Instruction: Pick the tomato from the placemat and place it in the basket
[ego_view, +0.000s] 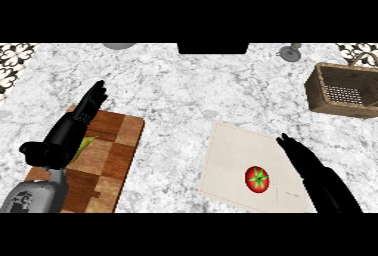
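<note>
Wooden cutting board (111, 155) at counter's (184, 90) left, green item (88, 143) on it; small grey object (289, 52) near far edge.

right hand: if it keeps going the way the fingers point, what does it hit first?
Probably nothing soon. The right hand points up-left over the placemat, passing beside the tomato; beyond lies bare counter. Height unclear.

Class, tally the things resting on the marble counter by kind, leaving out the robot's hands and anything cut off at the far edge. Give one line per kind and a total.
Tomato: 1
Placemat: 1
Wicker basket: 1
Wooden cutting board: 1
Total: 4
</note>
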